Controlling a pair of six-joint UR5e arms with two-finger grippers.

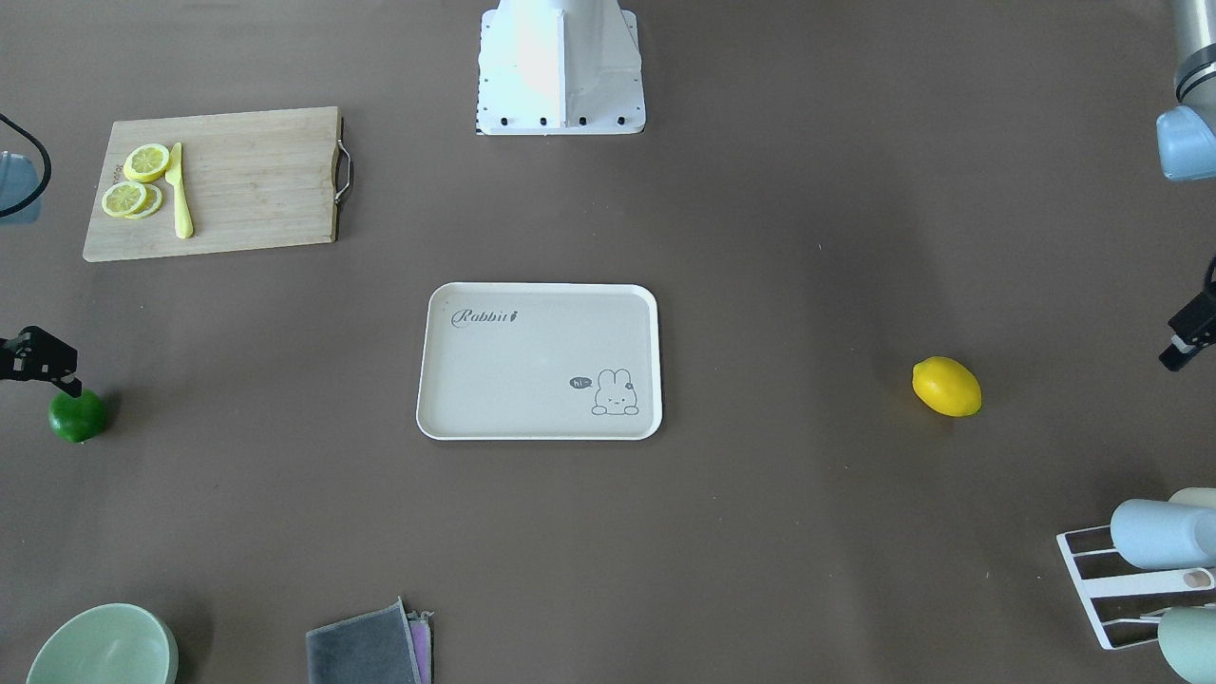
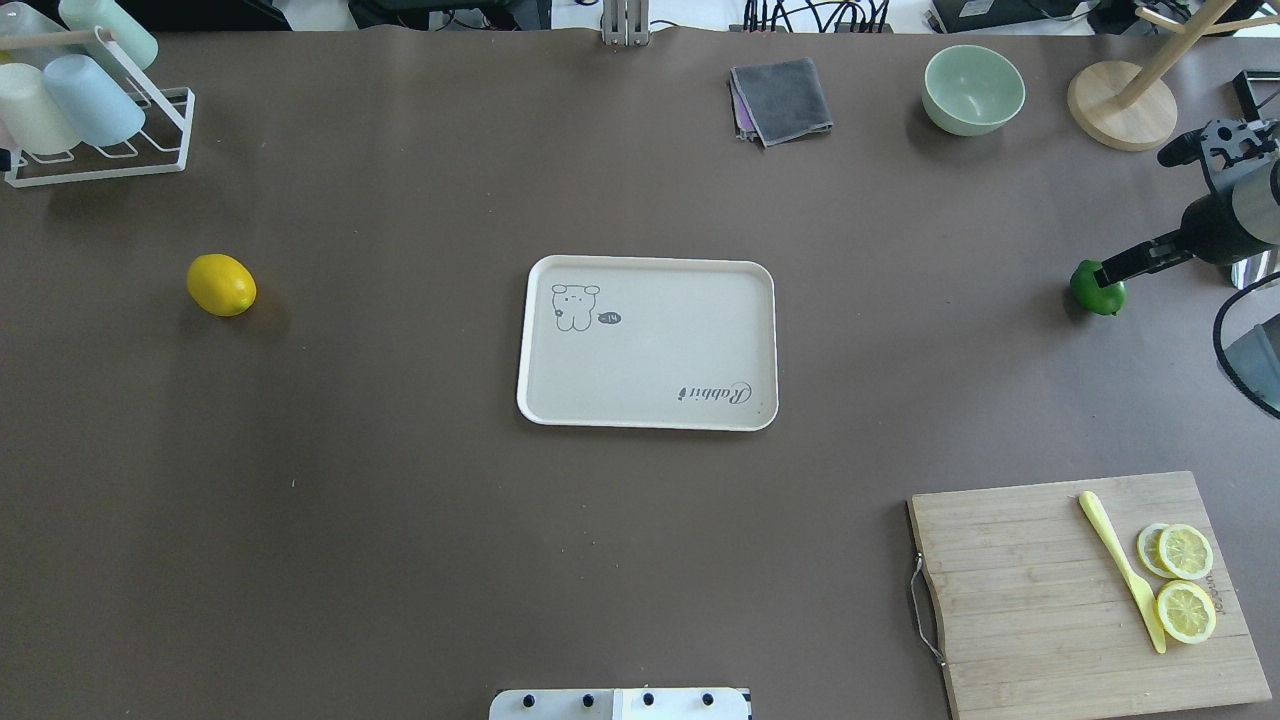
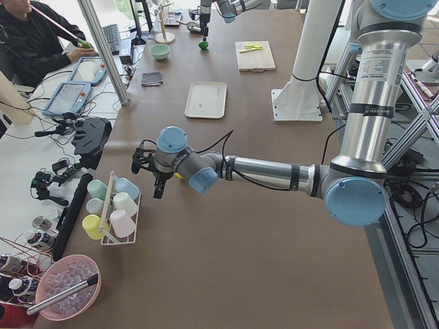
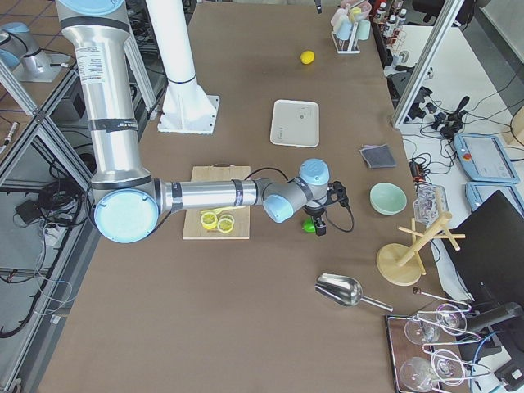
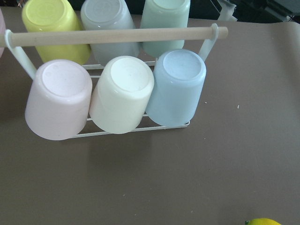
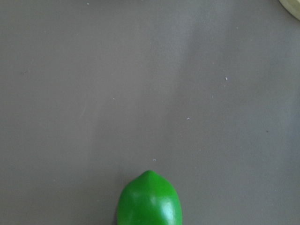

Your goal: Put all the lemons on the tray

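- The tray (image 2: 650,360) sits in the middle of the desk (image 1: 760,522), and I see both lemons lying on the desk well apart from it, one to either side.
- The yellow lemon (image 2: 221,285) is out on my left side, between the tray and the cup rack (image 5: 117,36).
- The green lemon (image 2: 1096,290) is far out on my right side, well in from the desk's edge.
- My right end effector (image 2: 1105,272) hangs right over the green lemon. From overhead its black tip overlaps the fruit's top, but I cannot tell whether it touches.
- I cannot tell whether that end effector's fingers are spread or pressed together. The right wrist camera shows only the green lemon at the bottom edge, on bare desk.
- My left end effector (image 3: 158,192) hangs above the desk just beside the cup rack, with the yellow lemon close behind it. Its fingers are spread.
- The left wrist camera looks down on the upturned cups, and a sliver of yellow lemon shows at the bottom edge.
- On the right near corner, a cutting board (image 2: 1030,600) carries lemon slices (image 2: 1185,550) and a yellow knife (image 2: 1120,565).
- A green bowl (image 2: 973,90) and a folded grey cloth (image 2: 785,100) sit along the far edge.
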